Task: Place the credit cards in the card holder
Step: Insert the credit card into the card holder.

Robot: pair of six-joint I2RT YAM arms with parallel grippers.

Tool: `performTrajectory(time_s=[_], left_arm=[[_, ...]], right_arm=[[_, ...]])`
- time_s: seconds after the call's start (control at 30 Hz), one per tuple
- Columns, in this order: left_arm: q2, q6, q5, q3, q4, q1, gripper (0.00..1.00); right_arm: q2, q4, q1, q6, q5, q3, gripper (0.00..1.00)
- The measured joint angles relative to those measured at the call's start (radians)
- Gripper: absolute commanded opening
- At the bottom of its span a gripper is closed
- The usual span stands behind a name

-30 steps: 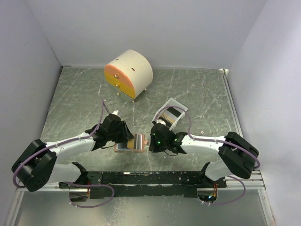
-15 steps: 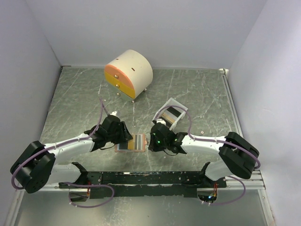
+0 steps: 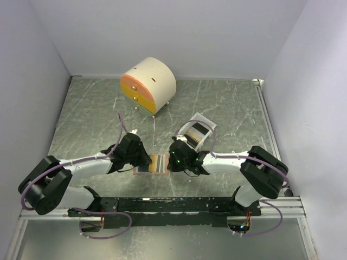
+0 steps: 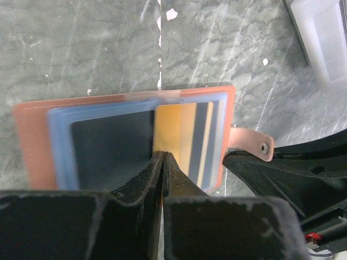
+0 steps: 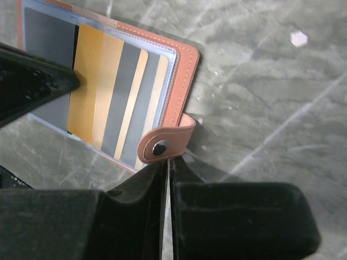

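Note:
The salmon card holder (image 3: 154,164) lies open and flat between my two grippers. In the left wrist view (image 4: 32,141) its left pocket shows a dark card (image 4: 108,146), and a gold striped card (image 4: 179,127) lies partly in the right pocket. My left gripper (image 4: 162,156) is shut, with its tips against the gold card's (image 5: 95,81) left edge. My right gripper (image 5: 169,162) is shut, with its tips touching the holder's snap strap (image 5: 162,142) at the right edge. In the top view the left gripper (image 3: 144,160) and right gripper (image 3: 172,161) flank the holder.
A small white tray (image 3: 198,130) holding more cards sits just behind the right gripper; its corner shows in the left wrist view (image 4: 325,38). A round cream cabinet (image 3: 149,84) with orange-yellow drawers stands at the back. The table is grey marbled.
The holder's right flap, raised a second ago, now lies flat and open. The right gripper has moved left up to the holder's strap. The left gripper has edged down onto the holder.

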State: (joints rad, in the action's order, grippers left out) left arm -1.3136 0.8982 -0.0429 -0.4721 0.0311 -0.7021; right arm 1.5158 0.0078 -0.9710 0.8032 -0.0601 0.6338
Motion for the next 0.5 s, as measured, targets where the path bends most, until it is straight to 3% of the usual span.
performTrajectory(time_s=[0.3, 0.37, 0.5], left_arm=[[-0.032, 0.035, -0.071, 0.024, 0.083, -0.001, 0.07], [-0.032, 0.049, -0.085, 0.039, 0.106, -0.002, 0.11], [-0.029, 0.055, -0.098, 0.043, 0.108, -0.004, 0.31]], right_arm=[[0.054, 0.097, 0.0, 0.005, 0.0, 0.013, 0.06], [0.054, 0.1, 0.0, 0.008, 0.0, 0.01, 0.06], [0.051, 0.1, 0.0, 0.01, -0.002, 0.008, 0.06]])
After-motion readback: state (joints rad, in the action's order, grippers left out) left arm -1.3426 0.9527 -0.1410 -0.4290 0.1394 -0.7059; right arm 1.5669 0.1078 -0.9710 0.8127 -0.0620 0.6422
